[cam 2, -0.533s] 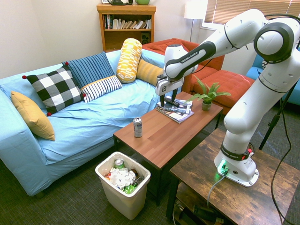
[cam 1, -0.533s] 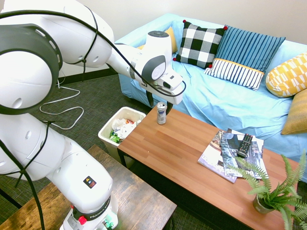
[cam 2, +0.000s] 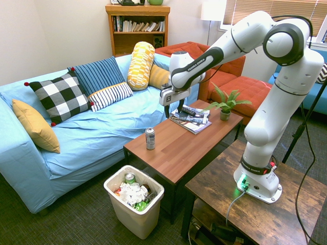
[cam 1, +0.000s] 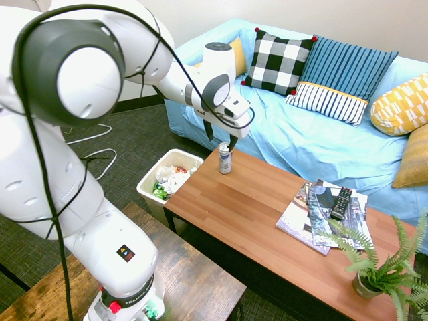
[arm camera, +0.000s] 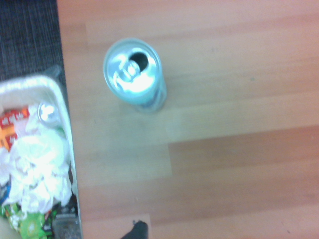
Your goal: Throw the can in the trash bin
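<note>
Second exterior view: can (cam 2: 149,139) upright near the table's (cam 2: 186,145) bin-side end; gripper (cam 2: 174,110) wide open, empty; bin (cam 2: 134,201) beyond edge.

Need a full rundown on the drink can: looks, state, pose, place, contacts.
The can is slim, silver-grey, metal-looking, with dark label markings. Its top has a pull tab and an open drinking hole. It stands upright near the end of the wooden coffee table closest to the trash bin. Only the tabletop visibly touches it.
</note>
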`<state>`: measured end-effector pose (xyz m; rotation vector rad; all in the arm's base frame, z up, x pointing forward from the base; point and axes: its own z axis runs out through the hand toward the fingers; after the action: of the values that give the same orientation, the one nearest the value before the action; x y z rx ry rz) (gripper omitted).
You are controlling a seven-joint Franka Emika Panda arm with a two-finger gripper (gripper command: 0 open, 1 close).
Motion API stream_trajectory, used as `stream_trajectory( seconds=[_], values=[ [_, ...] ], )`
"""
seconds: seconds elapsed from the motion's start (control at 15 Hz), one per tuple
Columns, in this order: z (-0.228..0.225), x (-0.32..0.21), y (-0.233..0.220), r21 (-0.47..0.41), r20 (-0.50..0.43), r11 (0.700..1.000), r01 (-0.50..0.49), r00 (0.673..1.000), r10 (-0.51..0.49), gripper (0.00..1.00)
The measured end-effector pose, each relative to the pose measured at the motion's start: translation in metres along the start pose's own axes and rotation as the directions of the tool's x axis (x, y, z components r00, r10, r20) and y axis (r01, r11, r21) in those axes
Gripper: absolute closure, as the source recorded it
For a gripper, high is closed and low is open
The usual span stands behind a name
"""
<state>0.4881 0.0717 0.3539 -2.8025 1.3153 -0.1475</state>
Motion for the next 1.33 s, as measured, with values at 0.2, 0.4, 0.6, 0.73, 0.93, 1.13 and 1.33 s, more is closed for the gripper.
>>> stream_trajectory(
  seconds=[0.2, 0.4, 0.6, 0.73, 0.93, 1.13, 1.33],
  values=[
    [0.024, 0.006, -0.046, -0.007, -0.024, 0.999, -0.053, 0.998, 0.053, 0.00],
    [0.050, 0.004, -0.079, -0.030, -0.042, 0.996, -0.086, 0.996, 0.085, 0.00],
    [0.084, -0.002, -0.098, -0.068, -0.052, 0.993, -0.101, 0.994, 0.097, 0.00],
    [0.104, 0.001, -0.104, -0.090, -0.054, 0.990, -0.111, 0.993, 0.106, 0.00],
    [0.131, 0.010, -0.110, -0.116, -0.061, 0.986, -0.121, 0.992, 0.115, 0.00],
    [0.156, 0.015, -0.118, -0.136, -0.063, 0.983, -0.122, 0.991, 0.114, 0.00],
    [0.171, 0.014, -0.123, -0.147, -0.062, 0.982, -0.119, 0.992, 0.111, 1.00]
  ],
)
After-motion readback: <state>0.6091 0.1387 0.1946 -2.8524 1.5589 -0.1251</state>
